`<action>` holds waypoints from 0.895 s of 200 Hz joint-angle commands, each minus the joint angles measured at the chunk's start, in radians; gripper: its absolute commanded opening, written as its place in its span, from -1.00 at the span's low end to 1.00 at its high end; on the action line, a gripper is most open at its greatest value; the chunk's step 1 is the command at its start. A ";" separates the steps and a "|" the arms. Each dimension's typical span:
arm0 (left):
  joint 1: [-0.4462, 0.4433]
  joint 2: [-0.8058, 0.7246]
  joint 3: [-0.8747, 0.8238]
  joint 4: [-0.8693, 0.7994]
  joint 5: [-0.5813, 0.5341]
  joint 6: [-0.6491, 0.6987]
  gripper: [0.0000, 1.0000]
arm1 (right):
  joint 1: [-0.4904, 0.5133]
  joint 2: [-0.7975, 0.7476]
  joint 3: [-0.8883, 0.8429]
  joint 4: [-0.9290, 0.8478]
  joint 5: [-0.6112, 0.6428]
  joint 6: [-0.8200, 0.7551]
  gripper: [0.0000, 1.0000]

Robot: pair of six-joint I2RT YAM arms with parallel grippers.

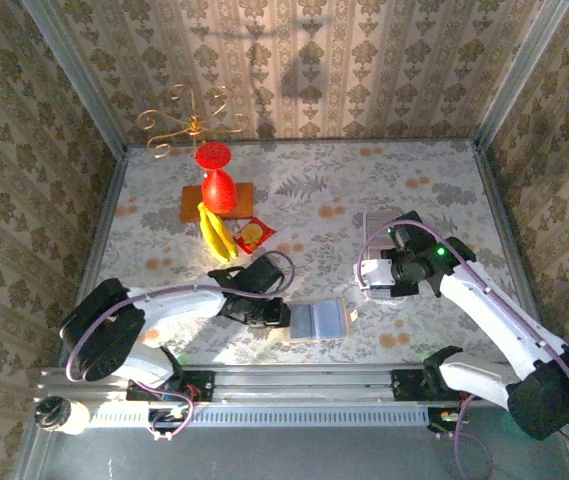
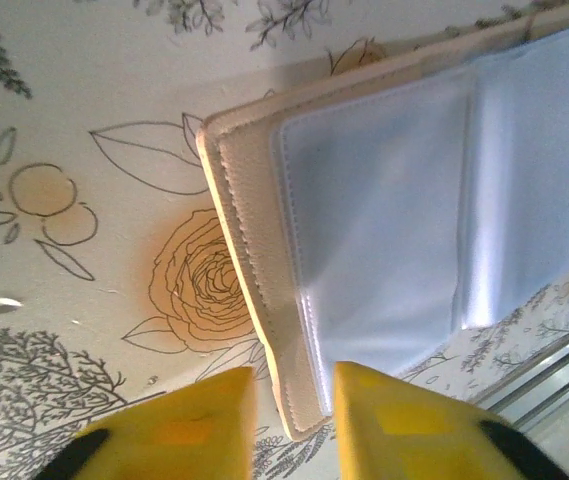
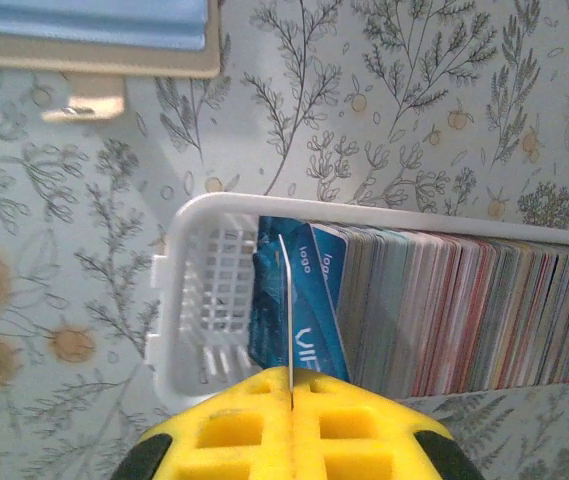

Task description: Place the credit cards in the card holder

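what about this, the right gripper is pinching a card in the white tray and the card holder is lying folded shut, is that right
Not quite: the card holder is not folded shut. It lies open with its clear sleeves facing up, as the left wrist view shows. The rest holds: the right gripper is pinching a card in the white tray.

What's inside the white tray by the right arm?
A packed row of credit cards standing on edge, blue ones at one end; the right jaws pinch one. Cards hide most of the tray floor.
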 commanded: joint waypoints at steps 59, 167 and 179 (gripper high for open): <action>-0.006 -0.095 0.027 -0.092 -0.054 -0.007 0.14 | 0.065 0.004 0.205 -0.079 -0.112 0.981 -1.00; -0.076 0.050 0.067 -0.001 -0.106 -0.074 0.38 | 0.319 -0.249 -0.374 0.658 -0.074 2.157 -1.00; -0.079 0.074 0.073 0.021 -0.093 -0.075 0.38 | 0.359 -0.261 -0.410 0.670 -0.031 2.193 -1.00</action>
